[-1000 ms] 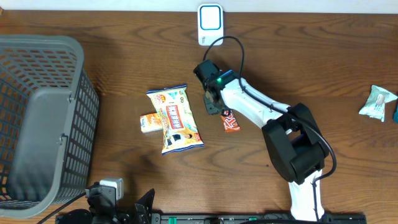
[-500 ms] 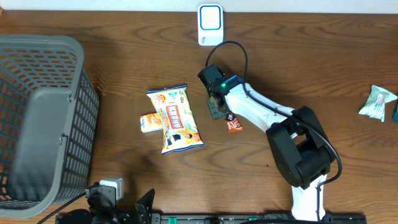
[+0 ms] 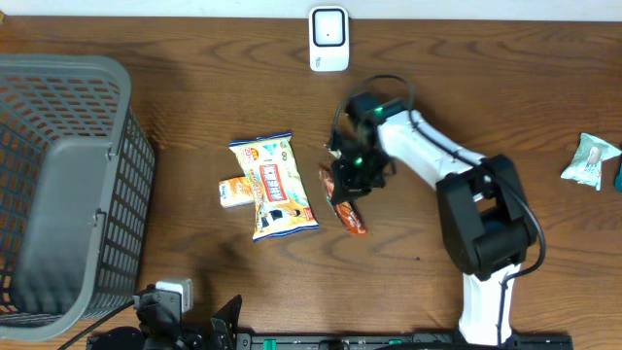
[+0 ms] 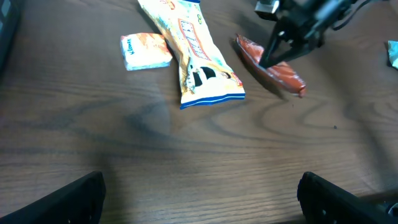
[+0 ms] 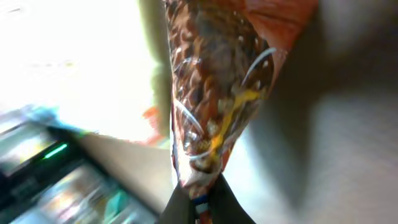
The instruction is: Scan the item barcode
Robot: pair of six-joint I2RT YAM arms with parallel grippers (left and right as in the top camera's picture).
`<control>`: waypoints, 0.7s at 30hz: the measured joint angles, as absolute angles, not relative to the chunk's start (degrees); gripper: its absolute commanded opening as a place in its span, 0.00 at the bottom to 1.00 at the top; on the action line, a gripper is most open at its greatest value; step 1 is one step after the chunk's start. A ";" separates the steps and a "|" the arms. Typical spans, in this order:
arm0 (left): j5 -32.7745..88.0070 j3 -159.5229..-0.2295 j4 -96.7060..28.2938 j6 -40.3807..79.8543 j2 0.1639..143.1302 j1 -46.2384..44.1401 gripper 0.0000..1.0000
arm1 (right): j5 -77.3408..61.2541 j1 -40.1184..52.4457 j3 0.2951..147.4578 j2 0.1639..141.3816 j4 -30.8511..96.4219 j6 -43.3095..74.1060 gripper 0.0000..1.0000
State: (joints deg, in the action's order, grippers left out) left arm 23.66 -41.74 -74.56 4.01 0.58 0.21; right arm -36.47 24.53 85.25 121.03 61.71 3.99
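Observation:
The item, a red-orange snack bar (image 3: 347, 211), hangs tilted over the table just right of the yellow bag. My right gripper (image 3: 352, 179) is shut on the bar's middle. In the right wrist view the wrapper (image 5: 217, 93) runs up from the pinched fingertips of the right gripper (image 5: 202, 202). The left wrist view shows the bar (image 4: 273, 67) held off the wood by the right gripper (image 4: 273, 51). The white scanner (image 3: 328, 39) stands at the table's far edge. My left gripper (image 4: 202, 199) is open over bare wood, with nothing between its fingers.
A yellow snack bag (image 3: 272, 185) and a small orange packet (image 3: 233, 192) lie left of the bar. A grey mesh basket (image 3: 58, 194) fills the left side. A pale teal packet (image 3: 590, 160) lies at the far right edge.
The right gripper has shut on the snack bar and lifted it off the table, swinging it toward the front. The bar now hangs tilted. The left gripper has not moved.

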 measured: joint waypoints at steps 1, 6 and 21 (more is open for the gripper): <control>23.68 -41.74 -74.56 4.01 0.58 0.21 0.98 | -40.91 23.35 85.45 121.12 63.81 1.69 0.01; 23.66 -41.74 -74.59 4.01 0.58 0.21 0.98 | -57.60 19.14 85.78 121.14 74.87 -14.31 0.01; 23.66 -41.74 -74.56 4.01 0.58 0.21 0.98 | -80.97 18.17 86.13 121.23 97.36 -32.21 0.01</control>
State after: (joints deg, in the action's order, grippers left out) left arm 23.66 -41.74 -74.56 4.01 0.58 0.21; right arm -80.97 18.17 86.13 121.23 97.36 -32.21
